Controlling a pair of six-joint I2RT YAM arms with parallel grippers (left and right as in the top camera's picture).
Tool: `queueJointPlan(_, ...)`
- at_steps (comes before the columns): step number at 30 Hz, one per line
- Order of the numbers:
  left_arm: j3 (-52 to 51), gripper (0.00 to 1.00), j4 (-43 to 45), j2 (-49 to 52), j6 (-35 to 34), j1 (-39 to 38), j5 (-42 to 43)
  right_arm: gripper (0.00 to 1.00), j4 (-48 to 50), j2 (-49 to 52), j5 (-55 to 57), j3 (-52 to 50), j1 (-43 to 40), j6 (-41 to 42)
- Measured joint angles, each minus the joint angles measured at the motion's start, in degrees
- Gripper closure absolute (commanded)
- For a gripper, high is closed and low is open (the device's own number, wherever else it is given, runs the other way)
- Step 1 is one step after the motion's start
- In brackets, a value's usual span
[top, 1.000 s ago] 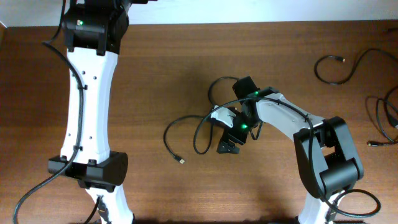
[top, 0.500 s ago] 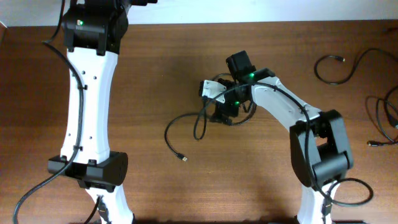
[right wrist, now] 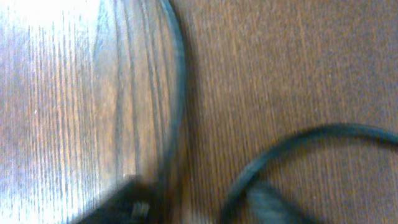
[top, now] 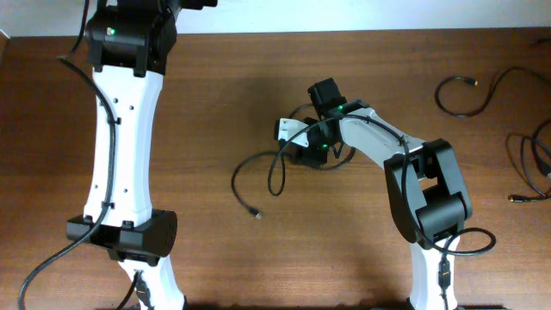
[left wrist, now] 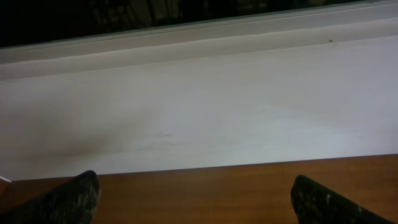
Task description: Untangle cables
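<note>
The cable (top: 233, 182) is lying at table centre, looping left of the right gripper (top: 299, 145), with its plug (top: 256, 214) on the near side. Other cables (top: 472, 93) are lying at the far right. The cord is appearing light, thin and limp, likely sliding freely on wood; taking hold on a loop beside the crossing is advisable. Right gripper opening: about half, though the wrist view is blurring. The left gripper (left wrist: 199, 202) is standing wide, empty, facing the wall (left wrist: 199, 112). No readable writing is showing.

Cable (top: 234, 182) at table (top: 224, 95) centre — more cables (top: 439, 96) right.
</note>
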Motion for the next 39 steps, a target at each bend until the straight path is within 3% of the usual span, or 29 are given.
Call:
queueJointPlan(4,0.0,0.01,-0.02,0.0,0.0,0.0,0.0,0.96,1.07,0.07,-0.35,-0.02,0.11,2.69)
queueJointPlan(8,0.0,0.01,-0.7,0.0,0.59,0.0,-1.07,0.96,2.27,0.26,-0.11,0.24,0.09,10.71)
queueJointPlan(9,0.0,0.01,-0.74,0.0,0.61,0.0,-1.14,0.02,0.79,0.24,0.42,1.49,-0.35,12.9)
queueJointPlan(13,0.0,0.01,-0.92,0.0,0.63,0.0,-1.33,0.01,-7.23,-8.98,2.12,21.49,-7.52,18.47)
queueJointPlan(15,0.0,0.01,-1.14,0.0,0.63,0.0,-1.46,0.02,-7.26,-12.48,2.29,24.72,-9.7,19.76)
queueJointPlan(22,0.0,0.01,-1.36,0.0,0.61,0.0,-1.46,0.02,-14.16,-11.04,-1.95,24.85,-12.04,23.91)
queueJointPlan(28,0.0,0.01,-1.75,0.0,0.63,0.0,-1.46,0.0,-15.04,6.95,-2.67,23.43,-8.94,23.87)
queueJointPlan(30,0.0,0.01,-1.77,0.0,0.63,0.0,-1.46,0.0,-15.21,8.96,-1.81,23.39,-7.85,23.87)
queueJointPlan(31,0.0,0.01,-1.75,0.0,0.63,0.0,-1.46,0.07,-15.23,9.07,-1.81,23.39,-7.34,23.89)
queueJointPlan(33,0.0,0.01,-1.75,0.0,0.63,0.0,-1.46,0.05,-15.78,9.31,-1.55,23.39,-5.6,23.91)
queueJointPlan(37,0.0,0.01,-1.7,0.0,0.66,0.11,-2.54,0.06,-27.61,9.64,5.14,23.32,-1.97,12.87)
queueJointPlan(39,0.0,0.01,-1.75,0.0,0.68,0.57,-2.95,0.06,-27.89,9.7,10.93,23.32,-1.9,7.17)
